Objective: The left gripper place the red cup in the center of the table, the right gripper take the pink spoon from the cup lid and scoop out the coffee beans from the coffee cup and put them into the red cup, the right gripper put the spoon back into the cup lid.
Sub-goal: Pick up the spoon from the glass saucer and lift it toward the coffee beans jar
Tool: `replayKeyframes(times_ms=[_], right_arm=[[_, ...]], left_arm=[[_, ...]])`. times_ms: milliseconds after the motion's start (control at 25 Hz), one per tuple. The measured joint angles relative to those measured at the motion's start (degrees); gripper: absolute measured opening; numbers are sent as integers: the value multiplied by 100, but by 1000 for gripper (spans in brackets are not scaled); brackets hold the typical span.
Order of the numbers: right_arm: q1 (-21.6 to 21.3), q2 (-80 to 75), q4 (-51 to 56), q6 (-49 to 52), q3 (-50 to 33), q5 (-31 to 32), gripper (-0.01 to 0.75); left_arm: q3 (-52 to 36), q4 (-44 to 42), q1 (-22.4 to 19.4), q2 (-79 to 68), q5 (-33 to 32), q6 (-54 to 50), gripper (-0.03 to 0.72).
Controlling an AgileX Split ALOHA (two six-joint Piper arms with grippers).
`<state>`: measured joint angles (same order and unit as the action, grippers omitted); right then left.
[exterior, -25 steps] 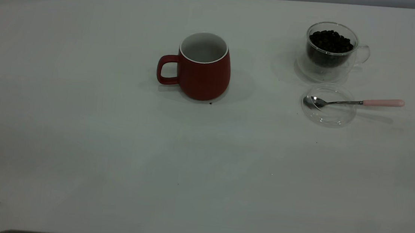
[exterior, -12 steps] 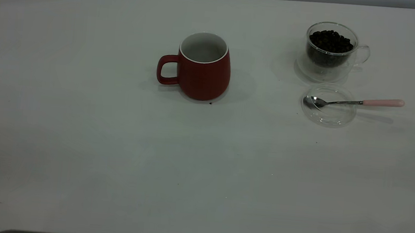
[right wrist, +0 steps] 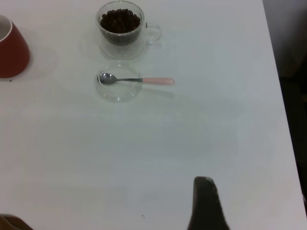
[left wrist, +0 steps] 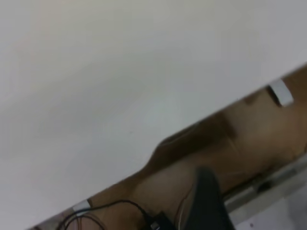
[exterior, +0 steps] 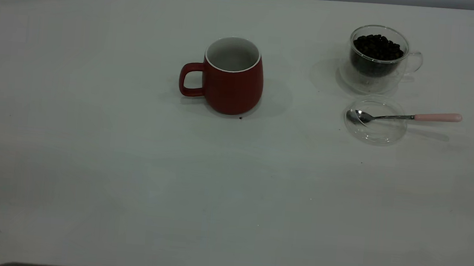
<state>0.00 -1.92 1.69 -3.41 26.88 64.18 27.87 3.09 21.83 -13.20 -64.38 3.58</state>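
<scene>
Right gripper point(right wrist: 206, 206) hangs well short of the pink spoon point(right wrist: 136, 80).
Spoon lies ahead, handle crosswise, bowl in the cup lid point(right wrist: 118, 86); jaw opening cannot be told.

Dark-red cup point(exterior: 232, 87), pale-pink spoon point(exterior: 405, 117)

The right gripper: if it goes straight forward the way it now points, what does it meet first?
Probably nothing: the right gripper points over bare table, passing beside the pink spoon. Depth is uncertain.
</scene>
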Motion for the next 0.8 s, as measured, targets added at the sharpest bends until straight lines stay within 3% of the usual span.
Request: replayKeyframes(times_ms=[200,360,800], right_arm=[[0,0,0,0,0,0,544],[0,0,0,0,0,0,544],[0,0,0,0,0,0,544]], left_arm=[[0,5,-1141,425,0,0,591],[0,5,-1673,910,-7,0,591],[0,16,-1863,1421,-50,0,591]])
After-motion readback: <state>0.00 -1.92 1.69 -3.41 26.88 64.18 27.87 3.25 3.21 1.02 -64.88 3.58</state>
